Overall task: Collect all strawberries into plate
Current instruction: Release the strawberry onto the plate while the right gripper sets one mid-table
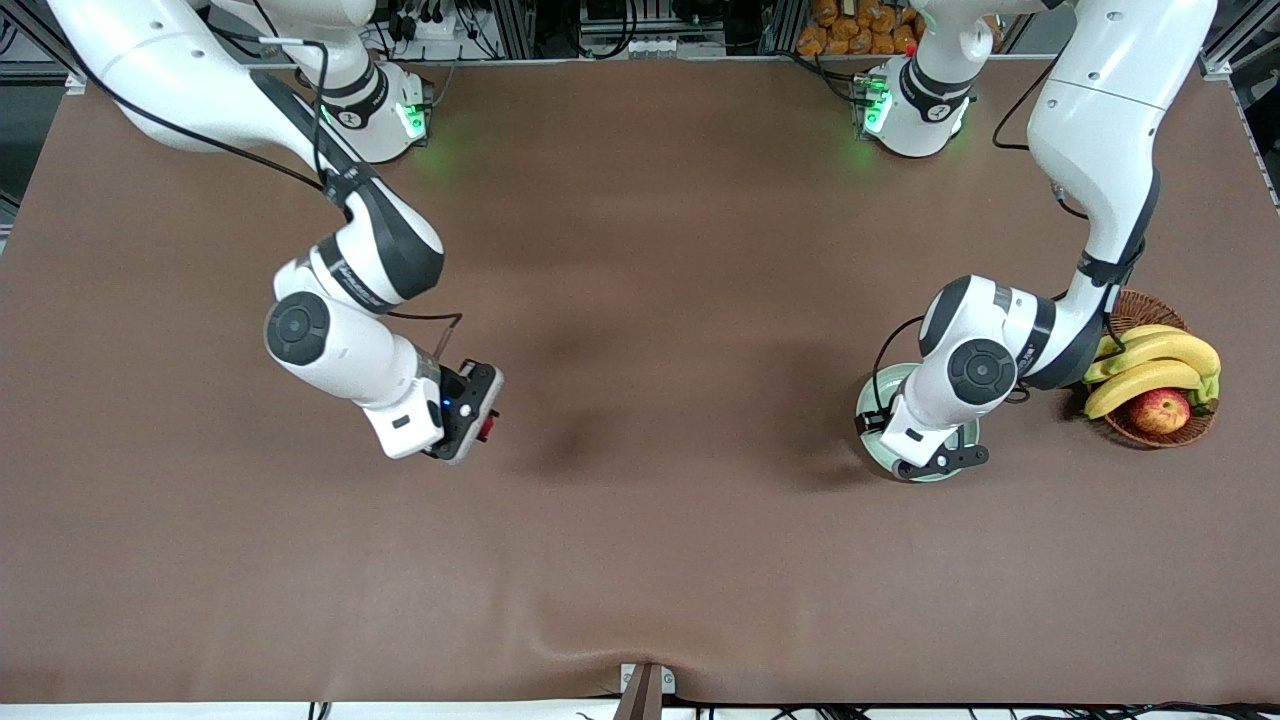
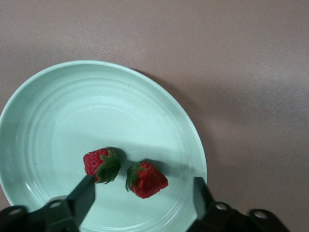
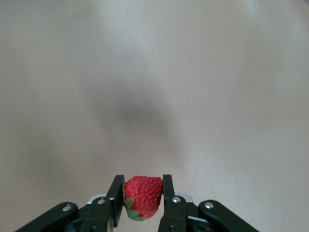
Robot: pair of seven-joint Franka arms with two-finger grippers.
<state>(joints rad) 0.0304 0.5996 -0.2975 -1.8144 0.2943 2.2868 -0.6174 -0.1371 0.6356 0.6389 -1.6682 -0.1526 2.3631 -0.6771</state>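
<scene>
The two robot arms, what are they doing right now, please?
They are collecting strawberries onto the plate. The left gripper hangs open over the plate, where two strawberries lie side by side. The right gripper is up over the bare table toward the right arm's end, shut on the third strawberry, which has not reached the plate. A basket with bananas and an apple sits beside the plate.

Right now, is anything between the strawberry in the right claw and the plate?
On the table, nothing visible. But the left claw hangs open right over the plate, above two strawberries already there, blocking a drop of the held strawberry.
</scene>
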